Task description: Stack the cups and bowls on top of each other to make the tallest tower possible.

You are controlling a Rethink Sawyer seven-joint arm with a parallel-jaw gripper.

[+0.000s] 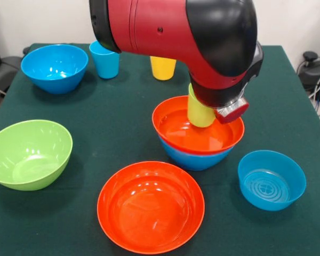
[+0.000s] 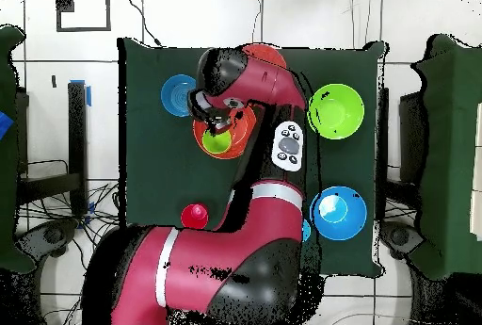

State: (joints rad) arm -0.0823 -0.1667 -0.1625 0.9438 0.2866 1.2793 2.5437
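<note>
While the glossy orange plastic bowl (image 1: 198, 128) sits nested in a deep blue plastic bowl (image 1: 194, 159) a little toward the right-hand edge of the dark green table (image 1: 112, 122) in the front view, a lime green tapered plastic cup (image 1: 200, 111) stands upright inside it, its foot at or just above the orange bowl's floor. These three make up the tower so far. The overhead view shows the green cup's open mouth (image 2: 216, 141) ringed by the orange rim.

The gripper (image 1: 220, 106) hangs from the red and black arm (image 1: 176, 32) directly over the cup, its body covering the cup's rim; whether its fingers are spread or clamping the cup cannot be told.

A second wide orange bowl (image 1: 151, 206) lies at the near edge, a lime green bowl (image 1: 28, 153) at the left edge, and a smaller straight-sided blue bowl (image 1: 271, 179) toward the near right corner. Another deep blue bowl (image 1: 54, 67), a blue cup (image 1: 105, 60) and a yellow cup (image 1: 163, 68) stand along the far edge. A red cup (image 2: 195, 215) shows in the overhead view.
</note>
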